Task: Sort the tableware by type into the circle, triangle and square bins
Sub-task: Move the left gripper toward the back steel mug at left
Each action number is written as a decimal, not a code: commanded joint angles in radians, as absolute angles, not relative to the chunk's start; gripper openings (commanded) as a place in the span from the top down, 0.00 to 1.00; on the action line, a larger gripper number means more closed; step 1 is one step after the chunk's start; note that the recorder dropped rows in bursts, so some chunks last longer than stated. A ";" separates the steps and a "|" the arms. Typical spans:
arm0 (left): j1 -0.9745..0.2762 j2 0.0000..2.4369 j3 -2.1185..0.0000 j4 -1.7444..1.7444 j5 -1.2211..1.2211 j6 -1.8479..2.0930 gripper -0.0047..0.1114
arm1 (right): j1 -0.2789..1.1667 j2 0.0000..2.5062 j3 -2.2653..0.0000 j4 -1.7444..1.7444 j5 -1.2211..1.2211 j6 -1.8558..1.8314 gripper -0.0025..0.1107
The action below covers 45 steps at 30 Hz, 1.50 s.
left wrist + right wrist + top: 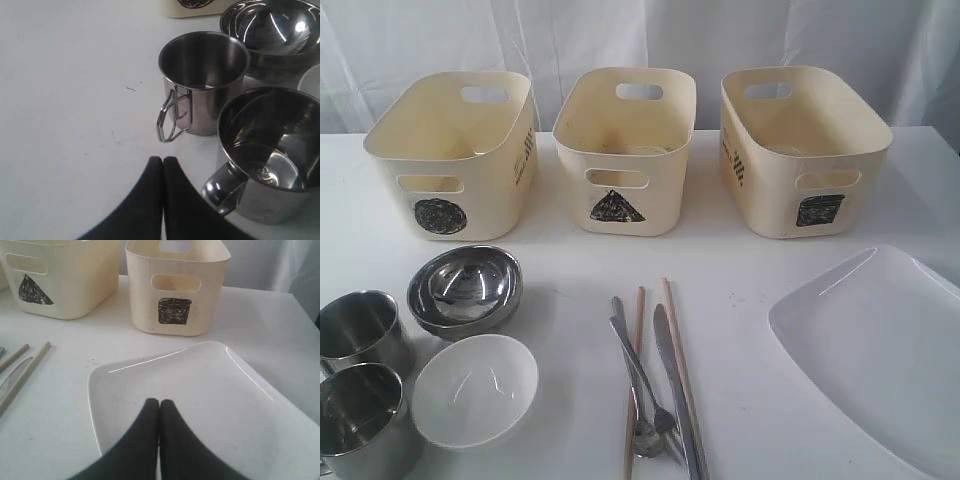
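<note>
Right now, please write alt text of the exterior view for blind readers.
A circle bin, a triangle bin and a square bin stand in a row on a table. In front: two steel mugs, nested steel bowls, a white bowl, cutlery, chopsticks and a white plate.

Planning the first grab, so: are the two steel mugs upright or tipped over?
Upright. The rear mug and the front mug both stand on their bases, open mouths facing up.
</note>
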<state>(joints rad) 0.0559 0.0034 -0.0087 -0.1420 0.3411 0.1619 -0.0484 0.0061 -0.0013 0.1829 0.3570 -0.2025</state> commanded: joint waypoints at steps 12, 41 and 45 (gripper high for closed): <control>0.058 0.000 0.000 -0.144 0.173 0.150 0.96 | -0.046 0.000 0.000 0.185 0.351 -0.205 0.98; 0.058 0.274 -0.516 -0.474 0.445 0.341 0.53 | -0.046 0.000 0.000 0.185 0.351 -0.205 0.98; 0.058 0.410 -0.557 -0.371 0.426 0.329 0.47 | -0.046 0.000 0.000 0.185 0.351 -0.205 0.98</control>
<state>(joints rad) 0.0559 0.3301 -0.5285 -0.4295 0.4298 0.3258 -0.0484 0.0061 -0.0013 0.1829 0.3570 -0.2025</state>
